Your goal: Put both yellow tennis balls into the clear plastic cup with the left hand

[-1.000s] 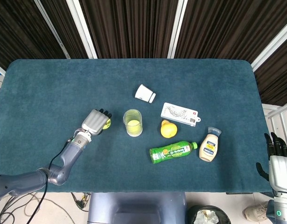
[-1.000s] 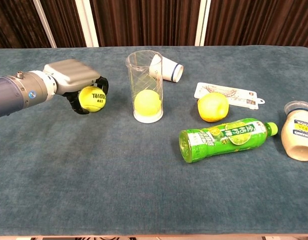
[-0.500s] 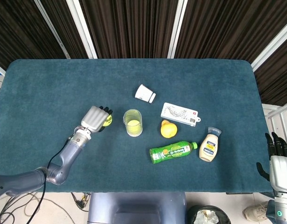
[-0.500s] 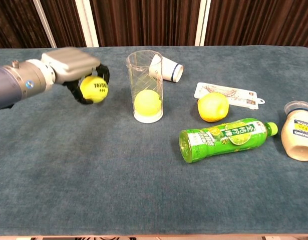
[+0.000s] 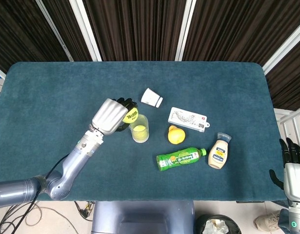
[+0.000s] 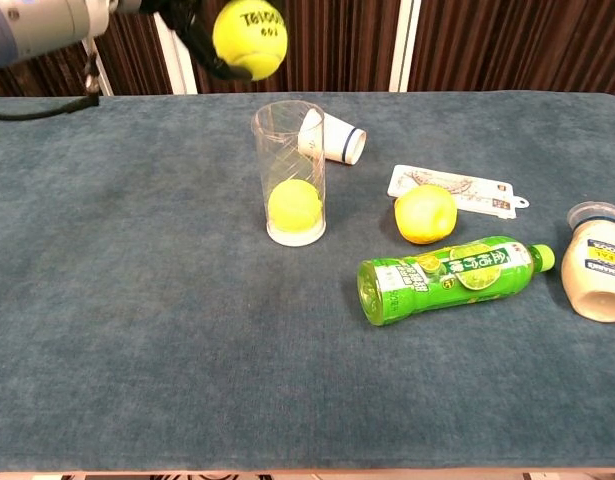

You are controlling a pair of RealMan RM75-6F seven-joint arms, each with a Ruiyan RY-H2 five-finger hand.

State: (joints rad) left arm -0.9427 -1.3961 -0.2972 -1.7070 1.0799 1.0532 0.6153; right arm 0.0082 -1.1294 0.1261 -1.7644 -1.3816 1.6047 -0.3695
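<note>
My left hand (image 5: 110,116) holds a yellow tennis ball (image 6: 250,37) high in the air, just left of and above the rim of the clear plastic cup (image 6: 289,172). In the head view the held ball (image 5: 132,114) sits at the cup's (image 5: 139,128) upper left edge. A second yellow tennis ball (image 6: 294,206) lies at the bottom of the upright cup. The black fingers of my left hand (image 6: 199,35) show in the chest view, wrapped around the ball. My right hand (image 5: 292,168) hangs off the table's right side, fingers apart and holding nothing.
A tipped white paper cup (image 5: 151,97) lies behind the clear cup. To its right are a white packet (image 5: 188,119), a lemon (image 5: 175,135), a green bottle on its side (image 5: 181,158) and a mayonnaise bottle (image 5: 219,153).
My left hand has lifted the tennis ball well up off the table and carried it right, from beside the cup to just above its rim. The right hand stayed put.
</note>
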